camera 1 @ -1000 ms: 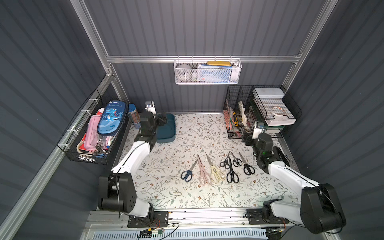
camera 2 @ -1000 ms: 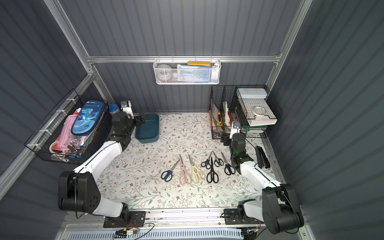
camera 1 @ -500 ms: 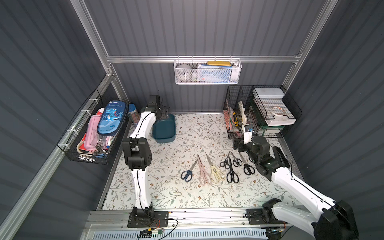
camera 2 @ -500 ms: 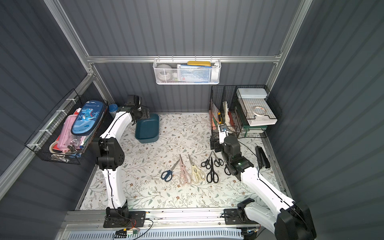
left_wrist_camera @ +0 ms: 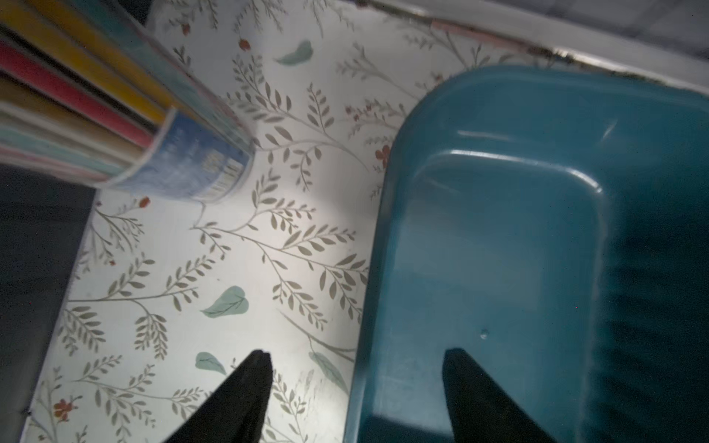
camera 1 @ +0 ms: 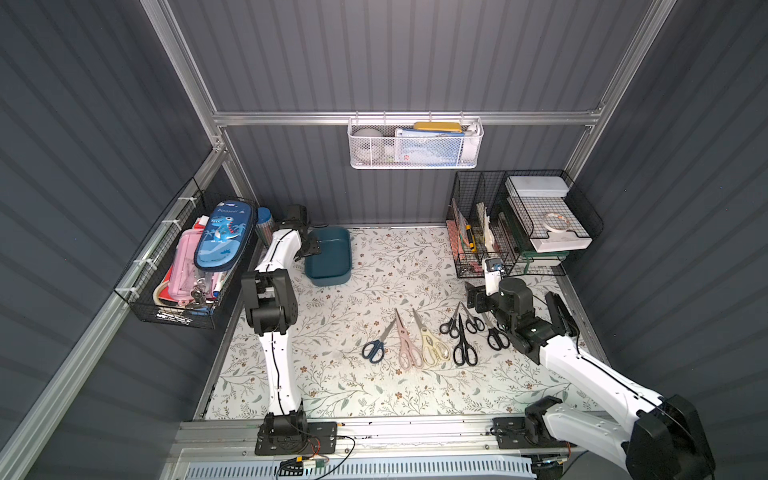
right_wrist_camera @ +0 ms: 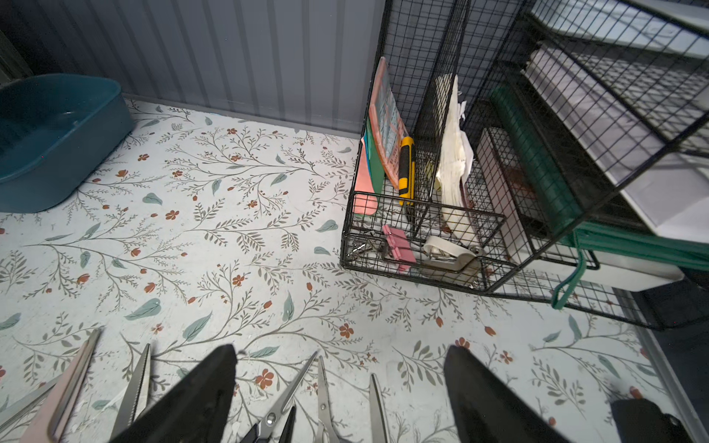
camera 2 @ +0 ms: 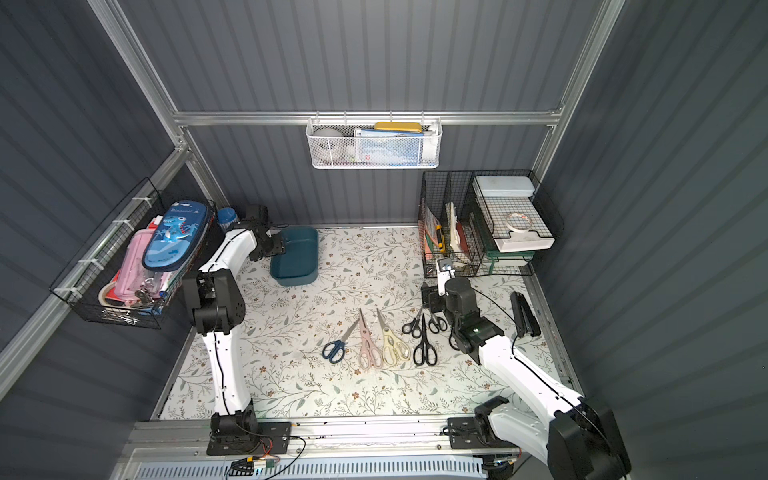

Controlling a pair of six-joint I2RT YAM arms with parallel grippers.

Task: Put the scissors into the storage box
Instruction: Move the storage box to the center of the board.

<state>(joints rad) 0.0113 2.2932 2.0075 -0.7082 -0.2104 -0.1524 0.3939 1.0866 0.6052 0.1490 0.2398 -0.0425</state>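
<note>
Several scissors lie in a row on the flowered mat: dark-blue-handled [camera 1: 376,347], pink [camera 1: 405,345], cream [camera 1: 430,345] and several black pairs [camera 1: 463,345]. The teal storage box [camera 1: 332,266] [left_wrist_camera: 498,249] stands empty at the back left. My left gripper [camera 1: 311,249] [left_wrist_camera: 358,354] is open and straddles the box's left wall, one finger inside and one over the mat. My right gripper [camera 1: 473,297] [right_wrist_camera: 340,349] is open and hangs over the blade tips of the black scissors [right_wrist_camera: 324,391], holding nothing.
Black wire baskets [camera 1: 519,224] with stationery stand at the back right, a black stapler [camera 1: 559,313] beside my right arm. A cup of pencils [left_wrist_camera: 172,153] stands just left of the box. A wire basket [camera 1: 187,266] hangs on the left wall, a white mesh basket [camera 1: 415,143] on the back wall.
My left arm has come down to the box's left wall, its jaws narrowing a little. My right arm has stretched forward to the black scissors' blade tips.
</note>
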